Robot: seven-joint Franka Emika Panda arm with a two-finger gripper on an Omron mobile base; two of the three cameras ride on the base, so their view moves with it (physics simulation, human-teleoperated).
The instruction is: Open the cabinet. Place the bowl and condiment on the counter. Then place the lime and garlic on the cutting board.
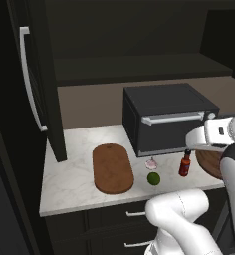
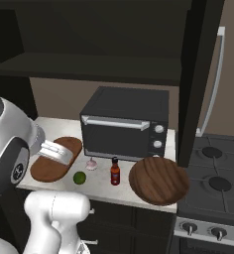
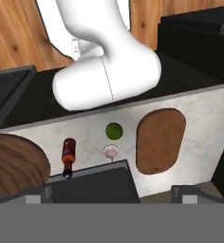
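In your left base view, the cabinet (image 1: 40,79) door stands open on the left, with its long silver handle (image 1: 29,77) showing. The counter (image 1: 74,172) is white and marbled. The cutting board (image 1: 112,168) lies flat on it, with nothing on top. Just to the right of the board sit the garlic (image 1: 151,163) and the lime (image 1: 153,178), close together, the lime nearer the front edge. The condiment (image 1: 185,164) stands upright a little farther right. You can see part of the bowl (image 1: 209,163) at the right, behind the white arm. A black toaster oven (image 1: 167,117) sits at the back. In your right base view, the bowl (image 2: 159,180) rests on the counter (image 2: 101,191) near its right end, beside the stove (image 2: 213,193). The condiment (image 2: 115,171) stands just left of it, then the lime (image 2: 79,177) and the garlic (image 2: 91,164). The cutting board (image 2: 57,158) is at the far left, partly behind the robot's hand. The cabinet (image 2: 198,74) door hangs open on the right. In your hand view, you look down from high up. The bowl (image 3: 16,163), condiment (image 3: 68,155), lime (image 3: 114,130), garlic (image 3: 110,151) and cutting board (image 3: 160,140) lie in a row across the counter (image 3: 206,118). The gripper (image 3: 112,193) holds nothing, and its two tips sit far apart at the bottom
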